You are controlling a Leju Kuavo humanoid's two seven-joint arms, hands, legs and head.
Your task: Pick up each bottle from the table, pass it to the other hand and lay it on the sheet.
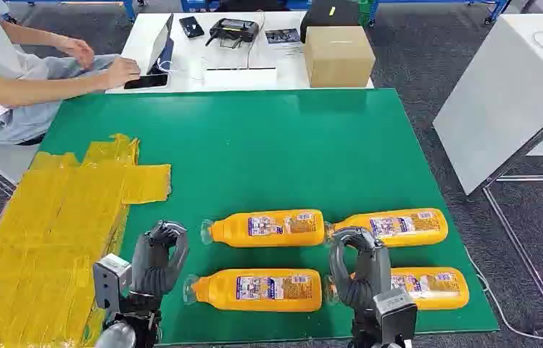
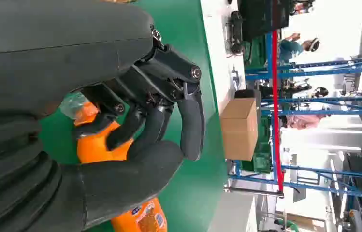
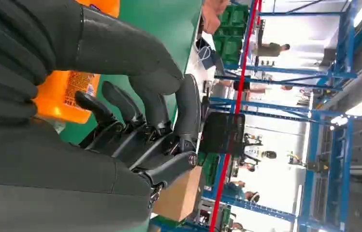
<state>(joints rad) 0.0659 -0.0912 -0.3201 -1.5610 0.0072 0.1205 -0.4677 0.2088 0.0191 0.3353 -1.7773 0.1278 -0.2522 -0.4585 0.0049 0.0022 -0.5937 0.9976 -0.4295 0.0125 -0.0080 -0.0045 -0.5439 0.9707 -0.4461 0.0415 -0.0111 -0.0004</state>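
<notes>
four orange bottles [image 1: 267, 228] lying on green table [image 1: 268, 145] near edge, long axes left-right, caps pointing left. left hand [image 1: 158, 257] and right hand [image 1: 359, 268] hovering empty, fingers curled, apart.

The bench [image 1: 268, 145] has a green top. Four orange bottles lie on their sides on its near part, in two rows of two, caps pointing toward the yellow sheet [image 1: 51, 239]: a far-left bottle [image 1: 268, 228], a far-right bottle [image 1: 395, 226], a near-left bottle [image 1: 257, 288] and a near-right bottle [image 1: 431, 287] (its cap end is hidden behind a robot hand). The bottles in each row lie nearly end to end. The yellow sheet, wrinkled, covers the bench's left side and reaches its near-left corner, well apart from the bottles.
</notes>
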